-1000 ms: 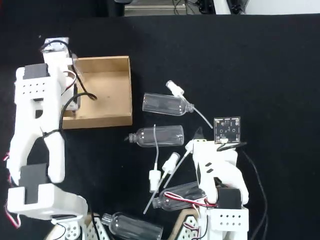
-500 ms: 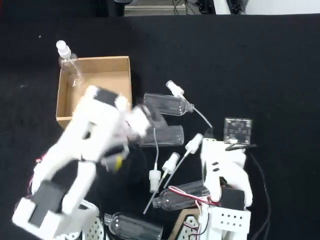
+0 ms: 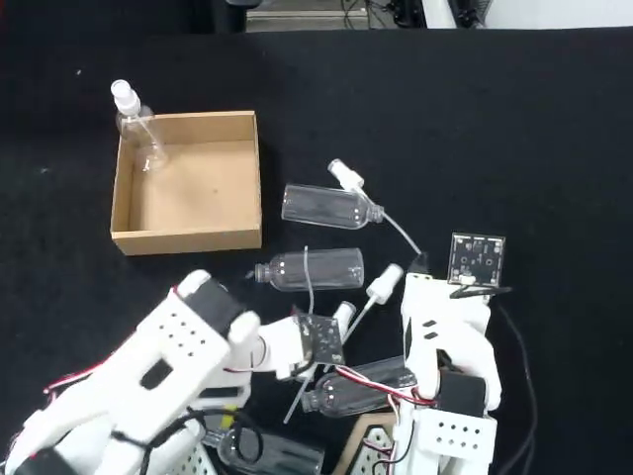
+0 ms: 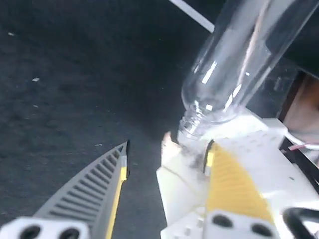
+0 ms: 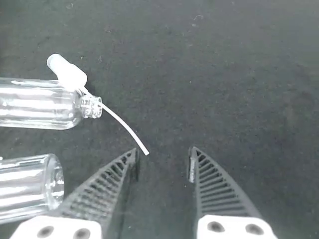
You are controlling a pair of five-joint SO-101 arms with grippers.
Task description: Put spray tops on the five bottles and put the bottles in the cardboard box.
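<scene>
Well clear of the cardboard box (image 3: 188, 240), the left gripper (image 4: 167, 147) gapes beside the neck of an uncapped bottle (image 4: 229, 64); it should straddle the body squarely before closing; right gripper (image 5: 163, 152) likewise parted

Left gripper (image 4: 167, 145), jaws apart, over black cloth (image 4: 60, 74); a clear bottle (image 4: 229, 64) lies ahead at one o'clock, open neck toward the gripper.

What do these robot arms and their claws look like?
Left arm and right arm: blocky white plastic, black motors, red and black wires. Left gripper: ribbed grey, tapering fingers with yellow pads. Right gripper: ribbed dark grey fingers.
</scene>
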